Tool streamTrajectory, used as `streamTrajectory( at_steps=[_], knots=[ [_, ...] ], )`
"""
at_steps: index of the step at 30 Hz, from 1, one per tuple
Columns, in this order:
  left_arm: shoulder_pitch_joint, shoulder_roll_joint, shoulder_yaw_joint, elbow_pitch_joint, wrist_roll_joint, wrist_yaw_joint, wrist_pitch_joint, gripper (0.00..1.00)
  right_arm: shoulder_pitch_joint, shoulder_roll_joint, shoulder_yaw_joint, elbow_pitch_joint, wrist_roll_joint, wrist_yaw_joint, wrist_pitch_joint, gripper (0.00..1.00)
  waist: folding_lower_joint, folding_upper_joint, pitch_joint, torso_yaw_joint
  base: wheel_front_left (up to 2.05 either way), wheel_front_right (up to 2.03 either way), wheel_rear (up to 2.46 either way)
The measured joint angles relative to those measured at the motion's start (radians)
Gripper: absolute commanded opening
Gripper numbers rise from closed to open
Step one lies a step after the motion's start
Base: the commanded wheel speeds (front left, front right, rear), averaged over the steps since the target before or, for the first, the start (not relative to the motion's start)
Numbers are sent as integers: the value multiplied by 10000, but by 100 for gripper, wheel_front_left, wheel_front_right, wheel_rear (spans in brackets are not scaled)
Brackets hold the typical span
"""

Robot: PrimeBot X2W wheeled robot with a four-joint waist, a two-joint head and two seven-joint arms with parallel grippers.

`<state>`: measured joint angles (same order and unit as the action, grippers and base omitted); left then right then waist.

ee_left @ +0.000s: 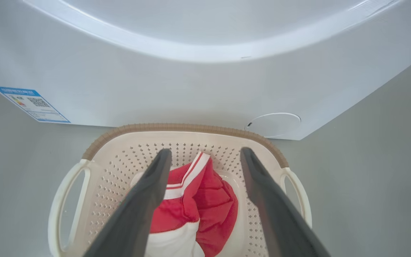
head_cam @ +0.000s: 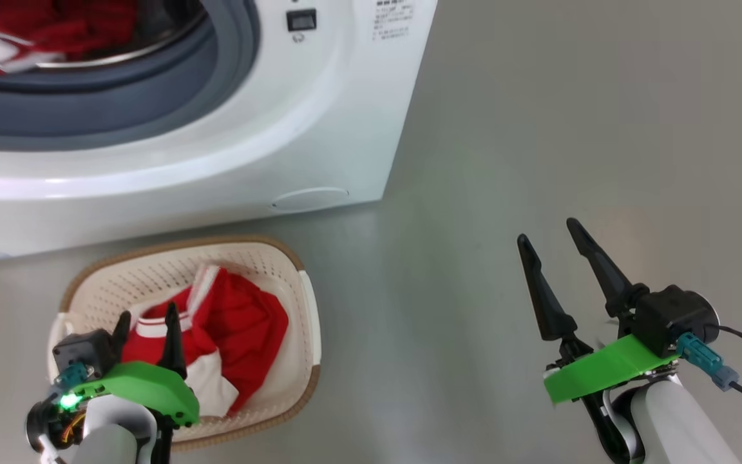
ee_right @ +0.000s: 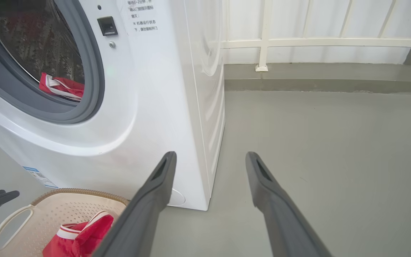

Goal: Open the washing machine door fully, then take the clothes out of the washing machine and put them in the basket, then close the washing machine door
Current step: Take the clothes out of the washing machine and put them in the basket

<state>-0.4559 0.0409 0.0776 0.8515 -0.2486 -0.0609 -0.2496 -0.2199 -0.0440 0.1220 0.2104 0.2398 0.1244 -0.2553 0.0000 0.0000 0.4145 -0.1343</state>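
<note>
The white washing machine [head_cam: 319, 116] stands at the upper left with its round opening uncovered; the washing machine door is out of view. Red and white clothes [head_cam: 36, 35] lie in the drum, and the right wrist view shows these clothes [ee_right: 62, 87] too. On the floor in front stands the cream basket [head_cam: 261, 258] with a red and white garment [head_cam: 242, 322] in it. My left gripper [head_cam: 147, 322] hangs open just above that garment [ee_left: 205, 200], holding nothing. My right gripper [head_cam: 546, 231] is open and empty over bare floor, right of the basket.
Grey floor [head_cam: 570, 129] stretches to the right of the machine. A white railing [ee_right: 316, 43] and a low kerb close off the far side. Low on the machine's front are a small round flap [ee_left: 273, 125] and a blue label [ee_left: 32, 103].
</note>
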Motion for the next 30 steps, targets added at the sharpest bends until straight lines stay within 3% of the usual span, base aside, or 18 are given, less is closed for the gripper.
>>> streamTrajectory(
  at_steps=[7,21,30],
  knots=[
    [589,-23,-25,-1287,389,136,-2,100,404,-2,-84,221,0,0,0,100,0,0,-687,189,0,0,0],
    [2273,-36,-846,-5718,1041,439,29,100,1054,0,-491,311,-38,0,104,100,1,1,-2189,756,0,0,0],
    [4147,-15,-1099,-7831,1095,798,784,100,1616,6,-593,213,-130,0,274,100,0,1,-2908,932,0,0,0]
  ],
)
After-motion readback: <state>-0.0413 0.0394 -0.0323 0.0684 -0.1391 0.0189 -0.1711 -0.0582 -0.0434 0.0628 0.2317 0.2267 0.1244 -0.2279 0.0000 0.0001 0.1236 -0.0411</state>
